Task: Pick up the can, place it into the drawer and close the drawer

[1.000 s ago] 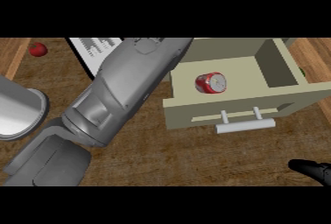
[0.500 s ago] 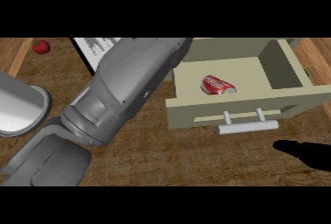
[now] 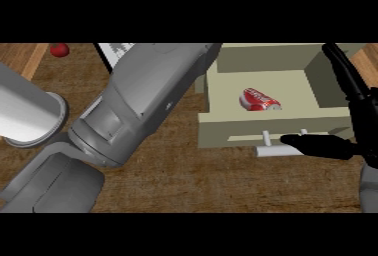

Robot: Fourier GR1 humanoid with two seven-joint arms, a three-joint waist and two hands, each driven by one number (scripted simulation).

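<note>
- The red cylindrical can [image 3: 258,99] with white lettering lies on its side inside the open pale-green box-shaped drawer [image 3: 221,90], toward three o'clock in the head view and near the middle of the drawer's floor.
- The drawer's front panel faces six o'clock and carries a pale bar handle [image 3: 275,149] on two short posts.
- The black right hand [image 3: 353,107] comes in from the four o'clock edge; its long straight fingers [image 3: 341,65] reach up toward one o'clock over the drawer's right wall, close together and holding nothing.
- The right hand's thumb [image 3: 319,145] points toward nine o'clock, and its tip is at the handle's middle.
- The grey left forearm [image 3: 140,105] runs from seven o'clock up to twelve o'clock; the left hand is out of sight.
- A shiny grey metal cylinder [image 3: 26,117] stands at nine o'clock on the brown wooden counter [image 3: 221,185].
- A small red round object [image 3: 59,49] sits near eleven o'clock.
- A white sheet with dark print [image 3: 116,50] shows just beside the forearm's upper end.
</note>
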